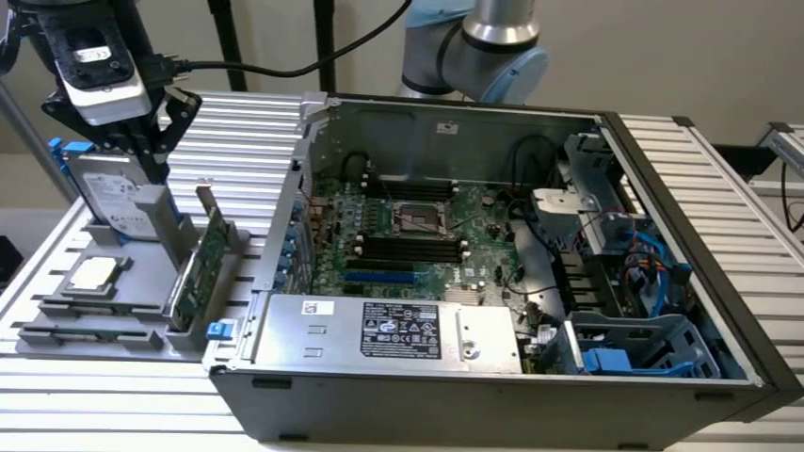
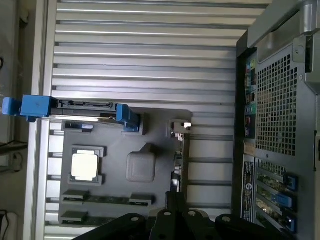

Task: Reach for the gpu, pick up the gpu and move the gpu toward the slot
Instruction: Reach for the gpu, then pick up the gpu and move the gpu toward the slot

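Gripper (image 1: 151, 162) clenched on nothing, fingertips pressed together (no card between them). You're hovering above the gray holder (image 1: 94, 325). The gpu (image 1: 199, 268) is below you and off toward the open computer case (image 1: 503, 381), apart from the fingertips. It stands on edge in the holder, so its top edge is free to pinch from above. The hard drive (image 1: 107, 193) is propped just under you, on the side away from the case. The silver bit at the card's end is probably its bracket.

gpu (image 1: 199, 268) hemmed between hard drive (image 1: 107, 193), case wall (image 1: 301, 188); above open.
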### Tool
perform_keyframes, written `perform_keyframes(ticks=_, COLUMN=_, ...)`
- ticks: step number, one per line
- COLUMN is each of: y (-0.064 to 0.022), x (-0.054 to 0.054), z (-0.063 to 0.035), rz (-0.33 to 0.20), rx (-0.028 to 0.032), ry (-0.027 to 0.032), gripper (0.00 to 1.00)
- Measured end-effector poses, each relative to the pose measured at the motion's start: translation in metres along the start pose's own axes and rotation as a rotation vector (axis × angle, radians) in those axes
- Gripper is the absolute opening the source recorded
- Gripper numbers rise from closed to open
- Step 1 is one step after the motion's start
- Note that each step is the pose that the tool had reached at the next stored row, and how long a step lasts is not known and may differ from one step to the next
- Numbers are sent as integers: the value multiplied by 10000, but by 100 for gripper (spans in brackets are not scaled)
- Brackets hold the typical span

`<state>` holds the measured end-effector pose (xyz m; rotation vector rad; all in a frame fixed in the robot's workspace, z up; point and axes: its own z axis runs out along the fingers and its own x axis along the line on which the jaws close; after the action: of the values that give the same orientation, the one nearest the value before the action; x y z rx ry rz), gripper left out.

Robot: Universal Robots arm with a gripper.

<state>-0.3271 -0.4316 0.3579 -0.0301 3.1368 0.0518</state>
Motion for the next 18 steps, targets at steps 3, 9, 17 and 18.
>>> perform_keyframes(ticks=3, y=0, x=0, z=0, rz=1, rx=0, ry=0, gripper=11)
perform_keyframes(ticks=9, y=0, x=-1, z=1, rz=0, rx=0, ry=0, gripper=11)
perform_keyframes(ticks=17, y=0, x=-1, z=1, rz=0, rx=0, ry=-1, gripper=24)
perform_keyframes(ticks=18, y=0, x=0, z=1, rz=0, rx=0, ry=0, gripper=30)
